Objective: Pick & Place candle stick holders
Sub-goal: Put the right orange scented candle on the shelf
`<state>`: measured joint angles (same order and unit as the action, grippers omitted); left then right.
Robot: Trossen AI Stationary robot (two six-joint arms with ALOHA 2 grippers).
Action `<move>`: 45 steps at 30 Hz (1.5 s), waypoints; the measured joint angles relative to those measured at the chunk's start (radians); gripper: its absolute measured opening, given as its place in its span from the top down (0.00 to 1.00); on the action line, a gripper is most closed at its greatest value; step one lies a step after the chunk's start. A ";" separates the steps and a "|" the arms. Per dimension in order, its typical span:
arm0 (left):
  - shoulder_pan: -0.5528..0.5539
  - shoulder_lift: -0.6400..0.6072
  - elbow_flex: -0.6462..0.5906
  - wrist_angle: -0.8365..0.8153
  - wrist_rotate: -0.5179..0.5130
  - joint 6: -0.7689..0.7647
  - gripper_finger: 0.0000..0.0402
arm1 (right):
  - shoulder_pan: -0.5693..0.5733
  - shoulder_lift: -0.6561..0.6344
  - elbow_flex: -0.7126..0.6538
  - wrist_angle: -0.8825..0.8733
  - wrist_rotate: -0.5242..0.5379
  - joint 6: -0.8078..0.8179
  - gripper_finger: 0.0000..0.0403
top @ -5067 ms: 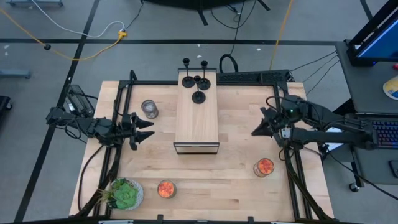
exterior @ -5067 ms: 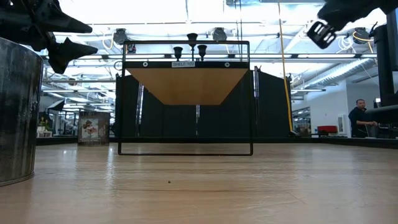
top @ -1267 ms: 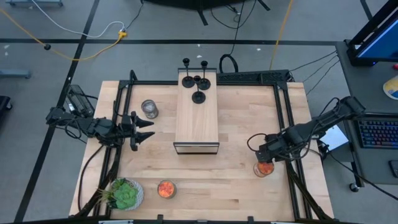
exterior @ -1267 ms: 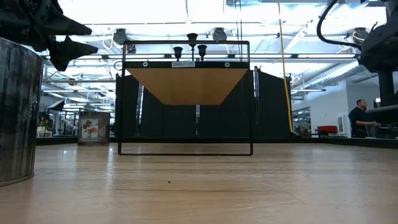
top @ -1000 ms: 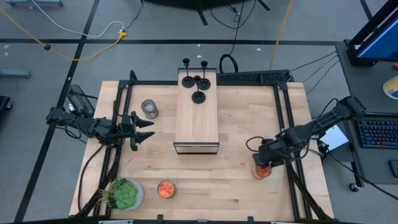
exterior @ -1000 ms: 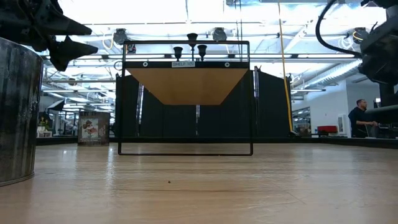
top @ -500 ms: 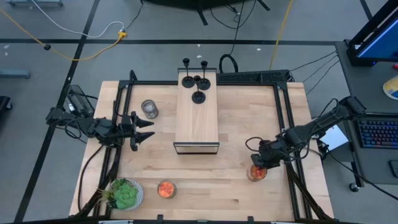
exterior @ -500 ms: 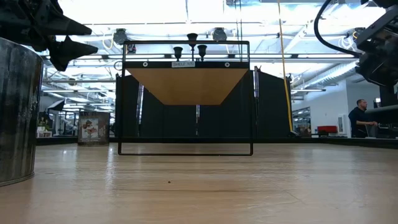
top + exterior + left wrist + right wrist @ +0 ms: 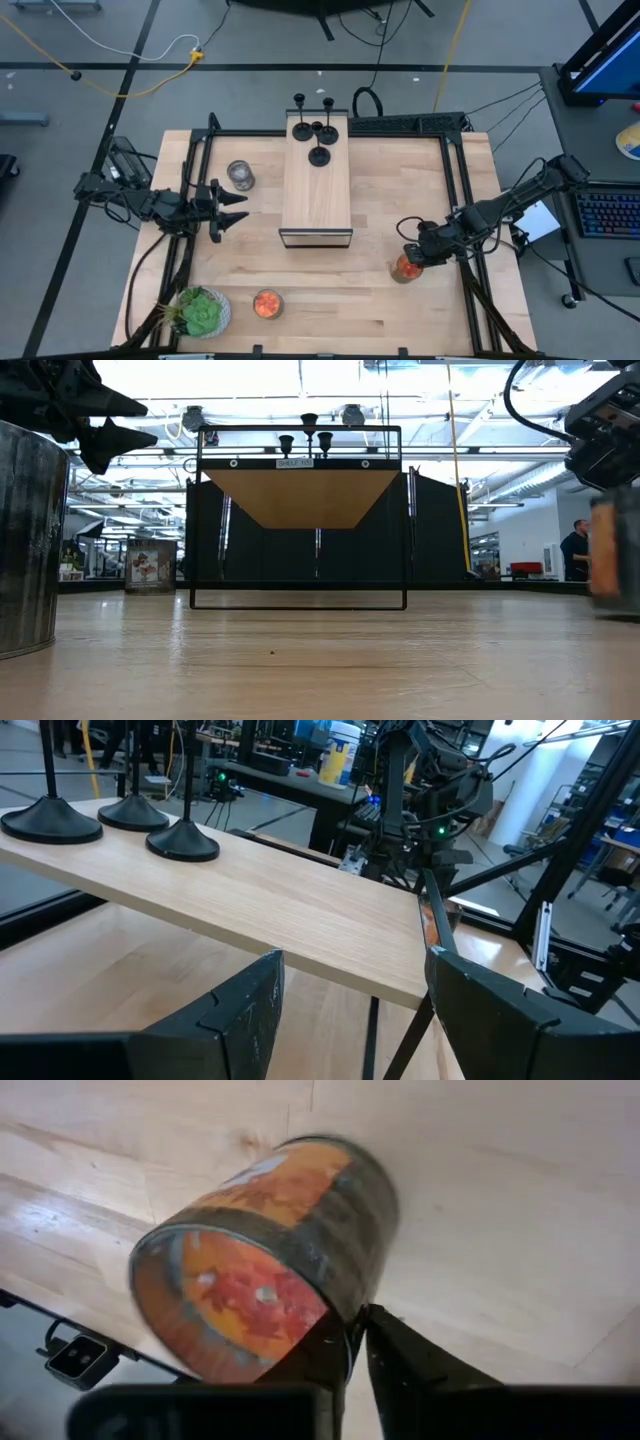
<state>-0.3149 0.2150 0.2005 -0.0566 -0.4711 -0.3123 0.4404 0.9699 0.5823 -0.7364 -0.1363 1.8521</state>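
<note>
Several black candle stick holders (image 9: pixel 318 130) stand on their round bases at the far end of a raised wooden shelf (image 9: pixel 317 195). They also show in the low view (image 9: pixel 308 432) and the left wrist view (image 9: pixel 182 840). My right gripper (image 9: pixel 415 257) is at the table's right side, shut on a metal tin with an orange label (image 9: pixel 404 268), which shows blurred in the low view (image 9: pixel 615 550). My left gripper (image 9: pixel 235 208) waits open and empty left of the shelf, its fingers level and pointing at the shelf (image 9: pixel 350 1020). My right gripper holds the orange tin by its rim (image 9: pixel 352 1323), on the side nearest the arm. One finger (image 9: pixel 325 1355) is inside the tin and one (image 9: pixel 405 1360) outside on its wall. The fingers come slanting down from the table's right. Whether the tin's bottom is off the table I cannot tell.
A silver tin (image 9: pixel 240 175) stands left of the shelf. A potted green plant (image 9: pixel 200 312) and a second metal tin, orange inside, stand near the front left. Black frame rails (image 9: pixel 462 200) run along the table's sides. A person (image 9: pixel 578 550) sits far behind.
My right gripper has come down to the orange tin at the table's right side and closed on it. The tin has moved a short way left with it and has come into the low view at the right.
</note>
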 joint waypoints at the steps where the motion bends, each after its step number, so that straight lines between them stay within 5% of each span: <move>1: 0.000 0.000 0.000 0.000 0.000 -0.001 0.38 | 0.000 0.000 0.000 0.000 0.008 -0.006 0.96; 45: 0.000 0.000 0.000 0.005 0.000 -0.010 0.38 | -0.005 -0.098 -0.003 0.219 0.326 -0.198 1.00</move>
<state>-0.3149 0.2146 0.2005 -0.0513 -0.4713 -0.3225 0.4357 0.8724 0.5790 -0.5172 0.1901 1.6544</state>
